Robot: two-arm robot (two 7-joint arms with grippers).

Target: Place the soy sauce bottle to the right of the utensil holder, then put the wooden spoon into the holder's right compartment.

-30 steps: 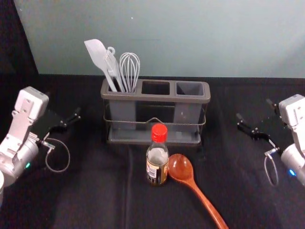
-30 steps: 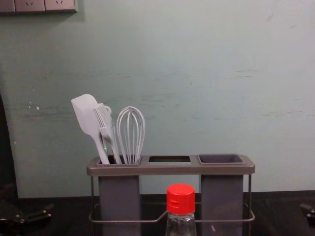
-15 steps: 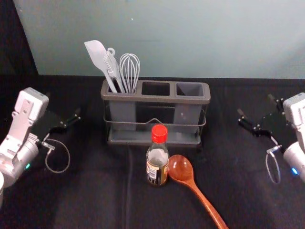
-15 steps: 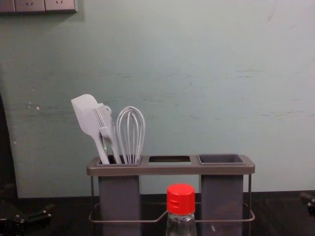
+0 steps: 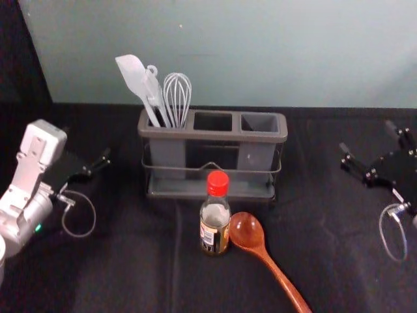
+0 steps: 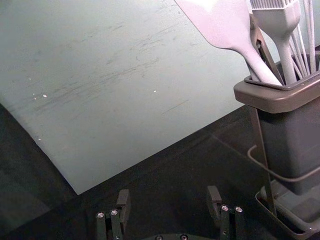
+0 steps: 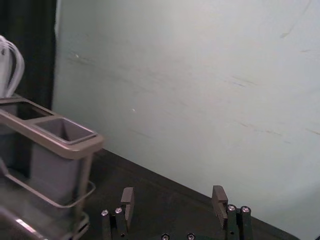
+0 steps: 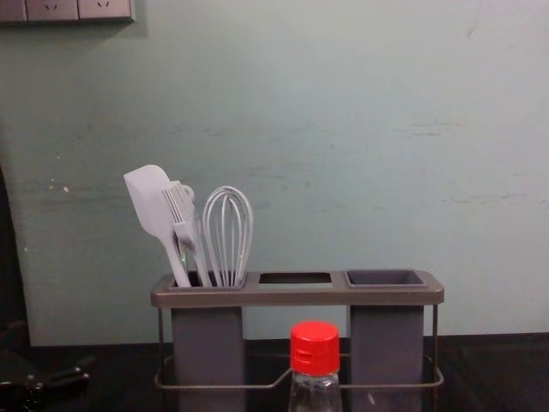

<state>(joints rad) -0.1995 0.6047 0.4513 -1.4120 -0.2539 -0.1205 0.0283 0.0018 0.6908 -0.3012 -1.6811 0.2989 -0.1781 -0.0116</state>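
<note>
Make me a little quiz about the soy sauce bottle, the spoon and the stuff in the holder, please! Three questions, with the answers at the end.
1. True or false: the soy sauce bottle stands upright in front of the utensil holder.
2. Where in the holder is the whisk? A: left; B: middle; C: right.
3. Fill in "toward" or "away from": the wooden spoon lies with its handle pointing ____ the holder.

Key: 1 true; 2 A; 3 away from

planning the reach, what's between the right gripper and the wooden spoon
Just a bare stretch of black cloth lies between the right gripper and the wooden spoon, seen in the head view.
</note>
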